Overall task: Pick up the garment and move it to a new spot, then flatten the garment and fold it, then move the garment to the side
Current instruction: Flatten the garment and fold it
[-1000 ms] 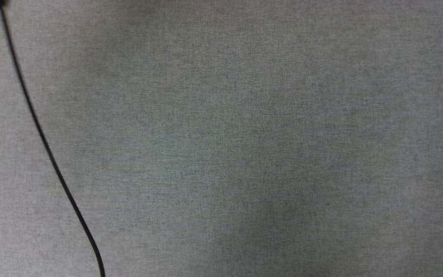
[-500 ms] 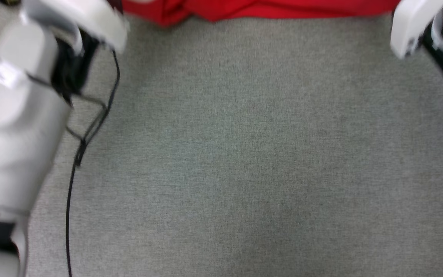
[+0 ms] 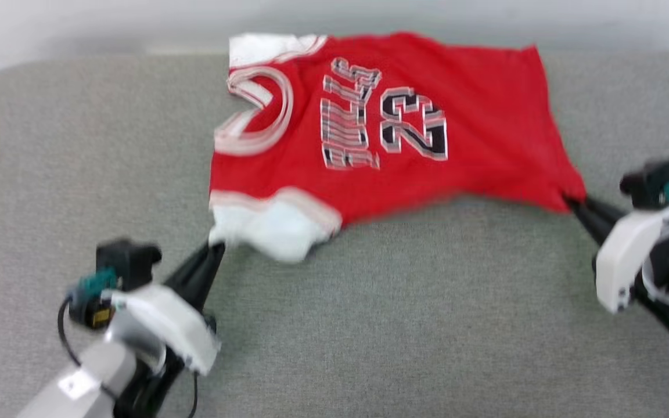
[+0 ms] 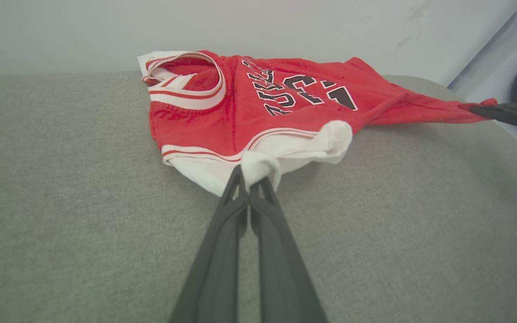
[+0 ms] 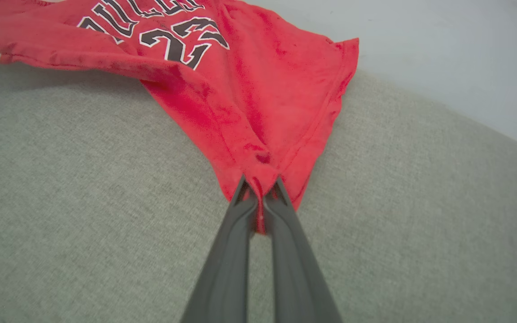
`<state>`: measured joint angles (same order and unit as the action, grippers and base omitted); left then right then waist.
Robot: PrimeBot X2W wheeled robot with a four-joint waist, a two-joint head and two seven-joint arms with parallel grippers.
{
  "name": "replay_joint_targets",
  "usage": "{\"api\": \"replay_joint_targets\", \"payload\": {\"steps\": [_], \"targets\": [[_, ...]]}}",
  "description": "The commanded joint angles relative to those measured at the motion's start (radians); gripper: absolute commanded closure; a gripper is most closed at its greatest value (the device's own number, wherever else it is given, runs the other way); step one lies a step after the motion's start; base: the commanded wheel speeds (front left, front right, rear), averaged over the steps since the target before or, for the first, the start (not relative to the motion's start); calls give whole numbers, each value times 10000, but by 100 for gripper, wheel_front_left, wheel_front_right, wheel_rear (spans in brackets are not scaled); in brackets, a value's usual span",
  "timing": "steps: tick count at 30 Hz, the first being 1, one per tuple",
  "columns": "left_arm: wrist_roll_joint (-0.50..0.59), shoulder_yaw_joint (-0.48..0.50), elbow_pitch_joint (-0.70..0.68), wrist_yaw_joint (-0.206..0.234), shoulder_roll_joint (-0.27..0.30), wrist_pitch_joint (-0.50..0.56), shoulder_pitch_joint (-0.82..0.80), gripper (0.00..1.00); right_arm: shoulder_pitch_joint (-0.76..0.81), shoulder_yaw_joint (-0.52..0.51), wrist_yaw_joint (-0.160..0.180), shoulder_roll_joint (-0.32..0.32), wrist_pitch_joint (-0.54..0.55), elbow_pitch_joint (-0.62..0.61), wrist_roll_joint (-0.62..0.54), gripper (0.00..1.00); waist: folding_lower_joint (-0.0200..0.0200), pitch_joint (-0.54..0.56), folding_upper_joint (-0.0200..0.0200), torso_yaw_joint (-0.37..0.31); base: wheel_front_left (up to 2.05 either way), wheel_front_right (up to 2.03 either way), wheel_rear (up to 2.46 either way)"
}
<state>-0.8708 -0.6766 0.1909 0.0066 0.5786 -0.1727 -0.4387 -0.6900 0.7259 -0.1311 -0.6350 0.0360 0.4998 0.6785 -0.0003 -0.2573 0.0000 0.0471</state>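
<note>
The garment [image 3: 474, 116], a red jersey-style shirt with white sleeves, striped red-and-white trim and black white-outlined lettering on the chest, lies chest-up along the far edge of the grey woven-fabric surface [image 3: 369, 325]. Its collar points toward the far-left corner and its hem toward the right edge. Its far side rests on the cloth, close under the pale wall [image 3: 79, 23]. Its near side is drawn out between the two arms and looks slightly raised. The near white sleeve [image 3: 270, 223] is bunched where the left gripper [image 4: 249, 181] pinches it, dark fingers pressed together on the cloth. The near red hem corner [image 5: 258, 157] is pulled to a point in the right gripper [image 5: 260, 193], which is likewise clamped on the fabric.

This reads as the flattening step, spreading the shirt out between both grippers; folding is not yet begun. The next move calls for keeping both pinches firm, drawing the shirt toward the middle of the surface with even tension, then laying it down so that the crumpled sleeve spreads rather than tucks under
</note>
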Motion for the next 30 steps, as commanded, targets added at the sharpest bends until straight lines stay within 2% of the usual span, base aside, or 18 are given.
{"api": "replay_joint_targets", "payload": {"steps": [1, 5, 12, 19, 20, 24, 30], "targets": [[-177, -47, -253, 141, 141, 79, 561, 100, 587, -83, 5, -86, 7, -190, 87, 100, 3, 688, 0, 27, 0, 0, 0], [-607, -141, -1071, 620, 646, 275, 2142, 100, 2121, -560, 7, -461, 139, -843, 234, 100, 3, 1250, 0, 46, 0, 0, 0], [-1601, -267, -2157, 1333, 1081, 465, 4632, 100, 4893, -1604, 7, -871, 828, -2163, 194, 100, 3, 2100, 0, 29, 0, 0, 0], [-2237, -490, -3035, 1788, 1490, 677, 6272, 100, 7430, -3054, 7, -926, 1836, -3445, 44, 100, 3, 2626, 0, 135, 0, 0, 0], [-2249, -614, -3327, 1870, 1630, 854, 6473, 100, 8279, -3581, 7, -798, 2400, -3946, -8, 100, 3, 2661, 0, 215, 0, 0, 0], [-1959, -373, -3313, 2105, 1748, 622, 6123, 100, 8714, -4305, 7, -568, 2841, -4533, -285, 100, 3, 2571, 0, 230, 0, 0, 0], [-1372, -356, -3078, 1703, 1709, 799, 4853, 100, 8500, -5112, 7, -194, 3242, -5175, -647, 100, 3, 2236, 0, 240, 0, 0, 0]]}}
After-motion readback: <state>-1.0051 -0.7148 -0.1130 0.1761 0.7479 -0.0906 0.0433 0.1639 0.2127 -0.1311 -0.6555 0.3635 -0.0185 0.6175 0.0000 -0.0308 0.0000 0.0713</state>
